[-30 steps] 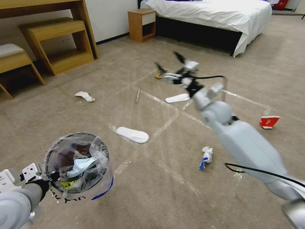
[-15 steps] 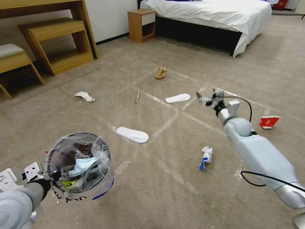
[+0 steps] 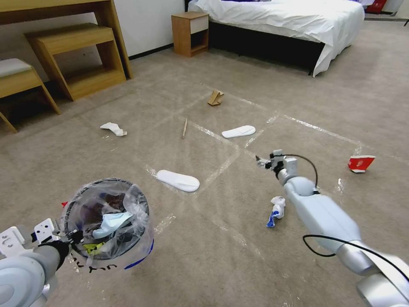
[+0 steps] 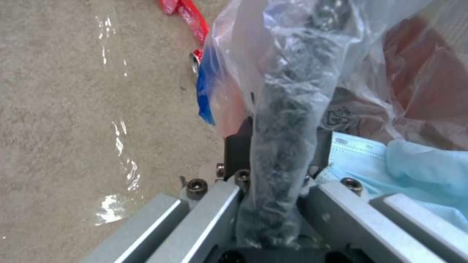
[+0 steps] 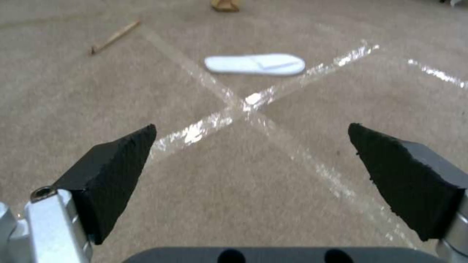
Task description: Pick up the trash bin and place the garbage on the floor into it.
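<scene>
Bin: your left gripper holds the trash bin at near left, fingers clamped on its bagged rim; judged light, the plastic slippery.
Right gripper: fingers wide apart, empty, low over the floor.
Garbage: crumpled paper beside your right arm, soft and light; pinch mid-wad.
Room: open carpet all round; bed far.

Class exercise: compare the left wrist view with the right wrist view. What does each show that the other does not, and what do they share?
Left wrist alone: the left gripper shut on the small round dark trash bin's bag-covered rim, a pale blue face mask inside, a red wrapper on the floor. Right wrist alone: the open right gripper above a tape crossing, a flat white slipper, a thin wooden stick. Both: beige-brown carpet with shiny tape strips.
</scene>
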